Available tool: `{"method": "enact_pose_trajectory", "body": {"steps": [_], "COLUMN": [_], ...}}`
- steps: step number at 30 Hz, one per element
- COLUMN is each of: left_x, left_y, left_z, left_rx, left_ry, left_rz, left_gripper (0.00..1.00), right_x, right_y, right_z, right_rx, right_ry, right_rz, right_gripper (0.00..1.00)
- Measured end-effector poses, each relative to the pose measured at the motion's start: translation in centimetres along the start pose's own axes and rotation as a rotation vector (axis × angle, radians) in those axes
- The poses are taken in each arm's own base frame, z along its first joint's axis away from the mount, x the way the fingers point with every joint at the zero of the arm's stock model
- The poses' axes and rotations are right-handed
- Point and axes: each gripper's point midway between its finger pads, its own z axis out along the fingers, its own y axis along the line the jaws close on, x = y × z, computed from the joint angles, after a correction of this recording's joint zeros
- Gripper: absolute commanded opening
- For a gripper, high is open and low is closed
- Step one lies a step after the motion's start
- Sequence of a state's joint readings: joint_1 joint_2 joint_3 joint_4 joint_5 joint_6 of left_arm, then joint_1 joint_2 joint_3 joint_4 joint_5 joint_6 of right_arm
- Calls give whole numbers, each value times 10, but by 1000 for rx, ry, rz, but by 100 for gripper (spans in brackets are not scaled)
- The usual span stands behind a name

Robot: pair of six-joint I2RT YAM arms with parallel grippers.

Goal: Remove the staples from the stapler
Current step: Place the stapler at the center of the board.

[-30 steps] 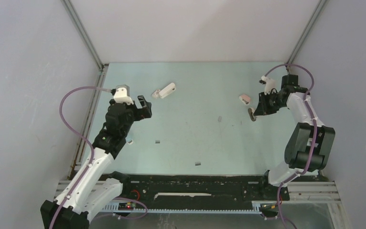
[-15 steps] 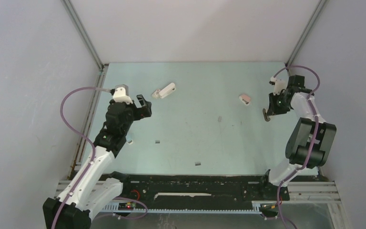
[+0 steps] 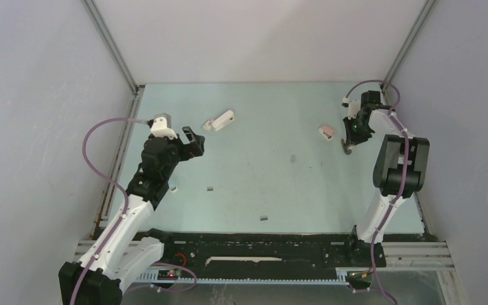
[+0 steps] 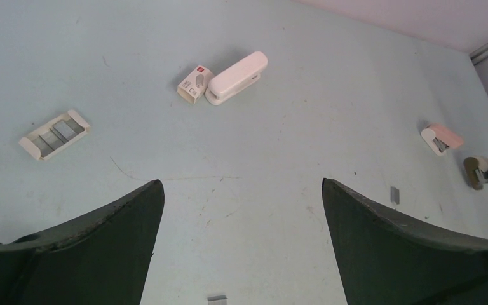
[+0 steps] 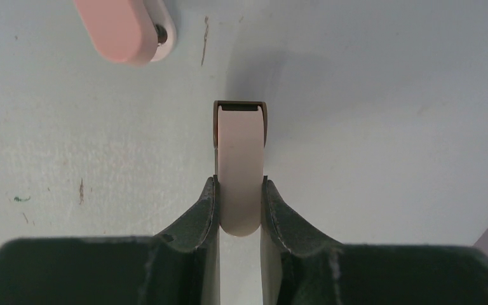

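My right gripper is shut on the rounded rear end of a beige stapler, which hangs over the table near the far right and casts a shadow. Its dark front slot points away from the wrist. The same stapler shows at the right edge of the left wrist view. Small dark grey staples lie loose on the mat. Two of these staples show in the left wrist view. My left gripper hovers wide open with nothing in it.
A pink stapler lies just left of the held one. A white stapler sits at the far left beside a small white-and-red box. A little white tray lies further left. Walls close in on both sides.
The right arm has folded up and its wrist has swung back and a little left, carrying the beige stapler a little right and farther back. The left arm has hardly moved.
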State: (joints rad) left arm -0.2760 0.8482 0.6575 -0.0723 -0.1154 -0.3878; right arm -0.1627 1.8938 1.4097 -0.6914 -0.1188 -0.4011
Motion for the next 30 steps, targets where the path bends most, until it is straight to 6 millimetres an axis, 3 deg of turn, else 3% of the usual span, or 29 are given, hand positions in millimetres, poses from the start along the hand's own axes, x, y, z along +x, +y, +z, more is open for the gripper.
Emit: {"method": "enact_pose_trajectory", "body": {"steps": [5,14,22,25,30], "left_x": [5,2,21,19,17], "left_y": [-4,-20,-9,-8,-10], "left_z": [1,13,31,45,68], "left_rx": [35,158,151,141,149], "left_ry": [8,27,147,201,293], "left_rz": [-48,-131,-160,-155,-100], "left_gripper": [100,100,100,100,88], "right_x": [-4,2,0,-7,-20], "right_y": [-2,-1,-2,-3,11], "right_z": [10,9,-5,-26,-63], "right_rx": [8,4,-17,-38,-114], "right_ry": [22,45,18,-35,-137], "right_rz": [2,12,27,29,4], "right_gripper": [40,71,73,73,74]}}
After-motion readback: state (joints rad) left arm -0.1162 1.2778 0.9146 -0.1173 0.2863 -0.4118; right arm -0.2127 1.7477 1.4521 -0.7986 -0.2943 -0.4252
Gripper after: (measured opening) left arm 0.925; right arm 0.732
